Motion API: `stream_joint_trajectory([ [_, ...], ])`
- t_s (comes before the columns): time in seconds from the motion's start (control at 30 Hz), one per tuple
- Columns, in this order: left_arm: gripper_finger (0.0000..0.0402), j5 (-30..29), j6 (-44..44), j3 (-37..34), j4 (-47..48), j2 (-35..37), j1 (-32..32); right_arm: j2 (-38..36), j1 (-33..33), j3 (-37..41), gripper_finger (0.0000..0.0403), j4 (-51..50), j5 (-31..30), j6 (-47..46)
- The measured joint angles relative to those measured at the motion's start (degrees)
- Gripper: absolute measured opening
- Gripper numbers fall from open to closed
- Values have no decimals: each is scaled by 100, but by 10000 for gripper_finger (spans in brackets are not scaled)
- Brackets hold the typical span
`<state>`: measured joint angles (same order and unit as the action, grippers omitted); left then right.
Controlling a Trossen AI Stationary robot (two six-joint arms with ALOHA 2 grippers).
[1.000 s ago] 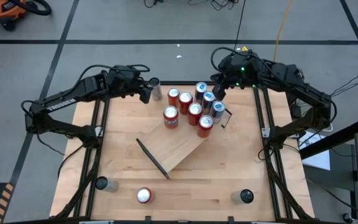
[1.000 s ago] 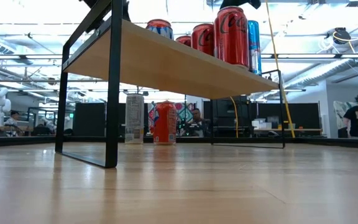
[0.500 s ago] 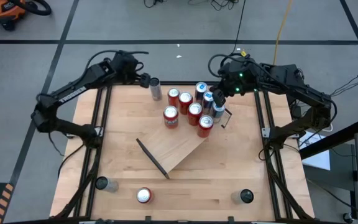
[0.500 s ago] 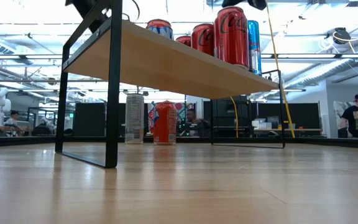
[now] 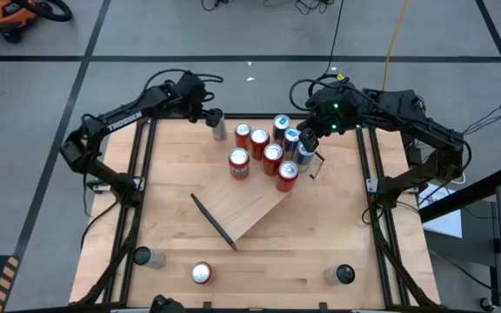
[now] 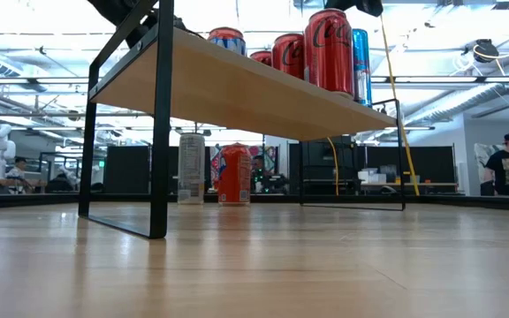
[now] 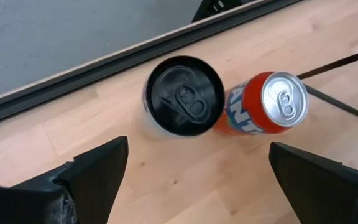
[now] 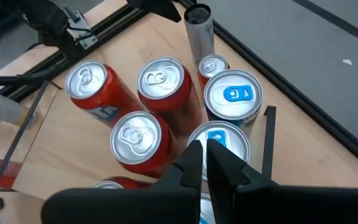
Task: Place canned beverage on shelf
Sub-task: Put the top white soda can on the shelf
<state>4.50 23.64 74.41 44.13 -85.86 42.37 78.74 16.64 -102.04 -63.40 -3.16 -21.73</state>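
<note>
Your left pincer (image 7: 191, 180) hangs released above a black-topped can (image 7: 183, 98). It's rigid, smooth and probably slippery, so grip its sides mid-height. Your right pincer (image 8: 205, 163) is clenched empty over the shelf (image 5: 250, 207).

Worktop (image 5: 320, 235): pale wood, smooth matt grain, with a black metal frame. Shelf (image 5: 255, 207): light wood board, matt, on thin black metal brackets. Cans (image 8: 160, 81): glossy painted metal with bright brushed-silver lids; three cans have matt black lids.

The table (image 5: 320, 235) carried the shelf (image 5: 250, 209) with 7 cans (image 5: 272, 156); 5 more cans stood on the tabletop.
</note>
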Motion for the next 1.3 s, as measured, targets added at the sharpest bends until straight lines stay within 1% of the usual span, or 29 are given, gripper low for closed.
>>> stream_joint_trajectory([
  [0.17, 392, -145, -46, 0, -53, -158, 11, 2, 26, 0, 0, -15, -6, 34],
  [0.37, 392, -140, -153, 0, -331, -468, 15, 2, 28, 2, 0, -22, -23, 54],
  [0.57, 392, -456, -168, 0, -426, -689, 15, 2, 28, 2, 0, -28, -23, 36],
  [0.67, 392, -628, -195, 0, -687, -709, 15, 2, 28, 2, 0, -28, -23, 36],
  [0.8, 392, -600, -188, 0, -893, -770, 37, 2, 28, 2, 0, -28, -96, 33],
  [0.93, 392, -296, -164, 0, -872, -908, 75, 2, 31, 2, 0, -28, -157, 12],
  [1.03, 390, -300, -164, 0, -875, -994, 74, 2, 31, 2, 0, -26, -157, 12],
  [1.17, 376, -321, -164, 0, -974, -1019, 74, 2, 31, 2, 0, -27, -157, 12],
  [1.3, 349, -328, -164, 0, -957, -1019, 74, 4, 31, 2, 0, -26, -172, 10],
])
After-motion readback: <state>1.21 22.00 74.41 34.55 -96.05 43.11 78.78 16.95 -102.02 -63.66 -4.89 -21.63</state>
